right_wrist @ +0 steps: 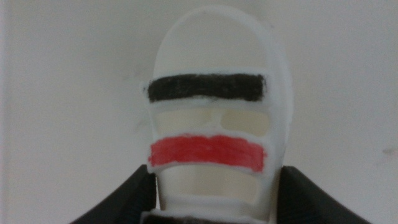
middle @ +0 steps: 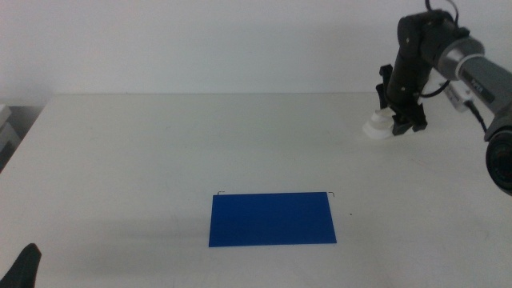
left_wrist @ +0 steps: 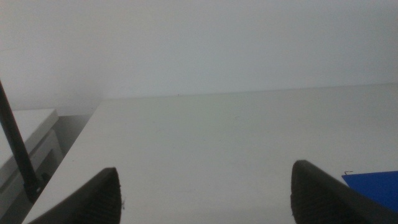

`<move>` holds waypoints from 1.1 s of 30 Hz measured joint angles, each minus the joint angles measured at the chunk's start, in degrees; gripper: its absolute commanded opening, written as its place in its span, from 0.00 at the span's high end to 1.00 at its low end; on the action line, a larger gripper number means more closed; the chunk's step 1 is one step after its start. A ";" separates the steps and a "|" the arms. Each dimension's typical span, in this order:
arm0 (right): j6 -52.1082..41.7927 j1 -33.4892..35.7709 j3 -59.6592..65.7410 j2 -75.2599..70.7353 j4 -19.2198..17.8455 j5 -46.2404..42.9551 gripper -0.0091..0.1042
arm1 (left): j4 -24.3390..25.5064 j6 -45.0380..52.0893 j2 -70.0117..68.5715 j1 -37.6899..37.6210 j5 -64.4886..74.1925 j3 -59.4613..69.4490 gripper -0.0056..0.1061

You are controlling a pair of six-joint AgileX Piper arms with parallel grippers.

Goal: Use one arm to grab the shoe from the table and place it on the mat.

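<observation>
Light: you get even, soft brightness.
Shadows: faint on the table [middle: 160, 160].
Focus: your wrist views look hazy.

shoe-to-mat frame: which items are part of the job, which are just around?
Part of the job:
- shoe, far right of the table, between the right gripper jaws
- mat, near the front edge, bare
- right arm, reaching down over the shoe

Just around:
- left gripper, open, waiting at the near left corner
- pale unit beside the table
</observation>
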 measured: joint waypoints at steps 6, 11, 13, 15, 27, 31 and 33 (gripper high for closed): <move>-1.83 1.42 3.95 -6.84 -0.01 0.18 0.95 | 0.00 0.00 0.00 0.00 -0.04 0.00 0.11; 1.59 3.79 16.23 -16.62 0.09 0.19 0.95 | 0.00 0.00 0.00 0.00 -0.04 0.00 0.11; 3.42 4.95 21.59 -20.51 0.03 0.18 0.95 | 0.00 0.00 0.00 0.00 -0.04 0.00 0.11; 5.89 6.39 25.80 -24.60 -0.24 0.25 0.95 | 0.00 0.00 0.00 0.00 -0.04 0.00 0.11; 20.64 20.12 39.44 -36.84 -0.85 0.30 0.95 | 0.00 0.00 0.00 0.00 -0.04 0.00 0.11; 26.29 25.54 39.75 -36.89 -1.25 0.17 0.95 | 0.00 0.00 0.00 0.00 -0.04 0.00 0.11; 29.54 28.35 39.75 -36.89 -1.67 0.17 0.95 | 0.00 0.00 0.00 0.00 -0.04 0.00 0.11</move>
